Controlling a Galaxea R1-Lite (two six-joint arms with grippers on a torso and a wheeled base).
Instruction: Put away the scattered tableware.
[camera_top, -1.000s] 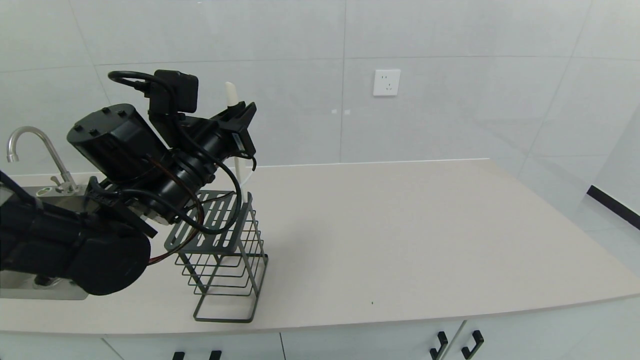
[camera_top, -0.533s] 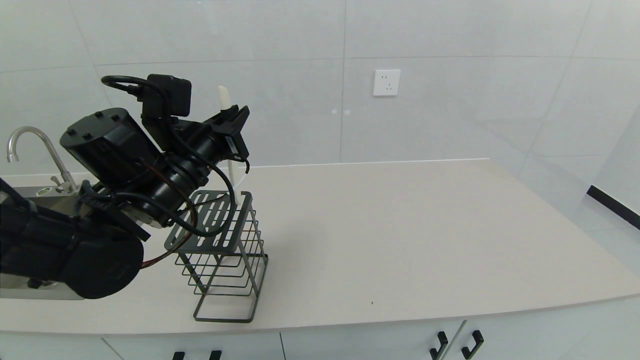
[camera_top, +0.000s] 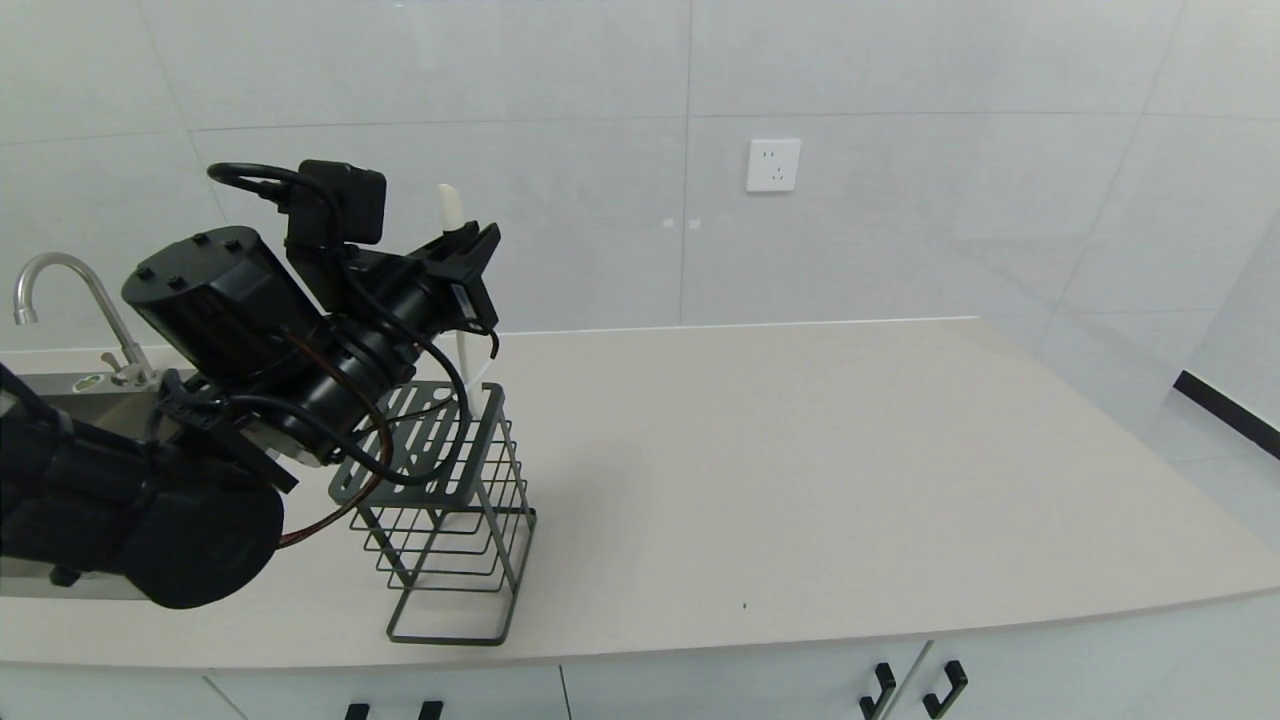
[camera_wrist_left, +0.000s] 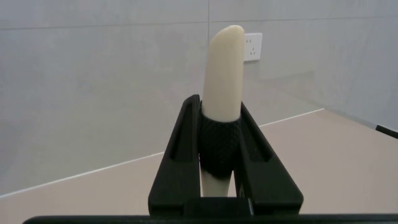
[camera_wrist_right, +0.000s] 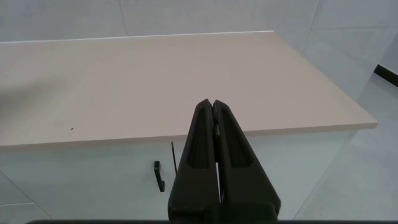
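Note:
A cream-white utensil handle (camera_top: 449, 207) stands nearly upright, with my left gripper (camera_top: 466, 252) shut on it about midway. In the left wrist view the rounded tip of the utensil (camera_wrist_left: 224, 62) sticks out past the left gripper (camera_wrist_left: 220, 127), pinched between the black pads. Its lower end hangs down to the slotted top of a dark wire rack (camera_top: 452, 545) near the counter's left front. Whether it sits in a slot is hidden by the arm. My right gripper (camera_wrist_right: 215, 107) is shut on nothing, held off the counter's front edge.
A steel sink with a curved faucet (camera_top: 62, 282) lies at the far left behind the arm. The beige counter (camera_top: 800, 470) stretches bare to the right of the rack. A wall socket (camera_top: 773, 165) sits on the tiled wall; cabinet handles (camera_top: 943, 688) show below.
The left gripper has shifted slightly left and come down a little with the utensil, bringing its lower end closer to the rack's top.

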